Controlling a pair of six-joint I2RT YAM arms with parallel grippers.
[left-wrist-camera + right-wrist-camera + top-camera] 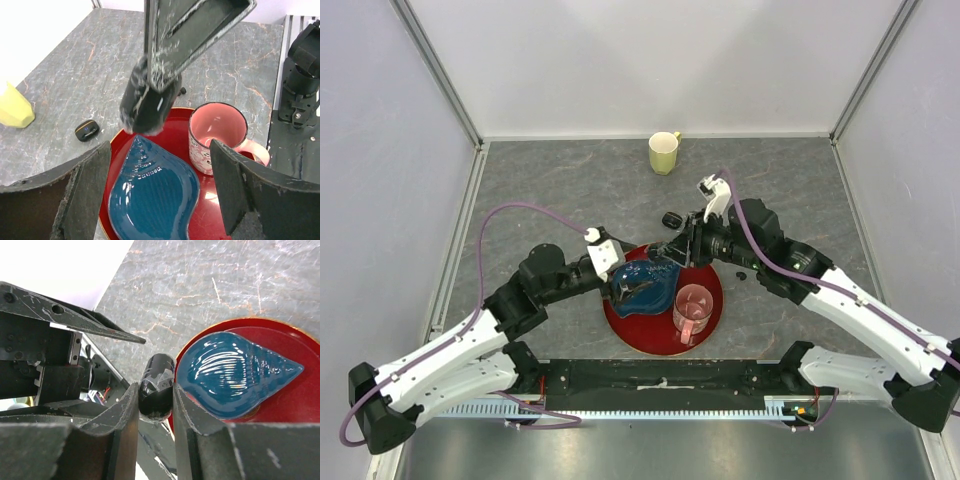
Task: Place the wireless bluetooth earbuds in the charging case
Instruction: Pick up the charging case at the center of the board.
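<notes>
One tiny black earbud (740,273) lies on the bare table (570,190), just to the right of the plate and close under the right arm. It is too small to see which way it points, and I cannot make out the other ones. It is not in a case.

The case (156,382) is a black glossy pebble, held at the back rim of the plate, just beside the edge of the dish. I cannot tell if its lid is open (the left wrist view shows it blurred).

The right gripper (156,395) is clamped on this case, one finger on each side of it. The left gripper (161,150) stands just in front of it, above the dish, with its fingers spread wide and nothing between them.

The blue shell-shaped dish (150,195) rests on the red plate (180,125). A pink mug (217,135) stands upright on the same plate, to the right of the dish, and looks empty.

A second case (86,130), also black, with a small blue mark on top, lies on the table behind the plate, apart from it. A yellow cup (664,152) stands further back, near the rear wall.
</notes>
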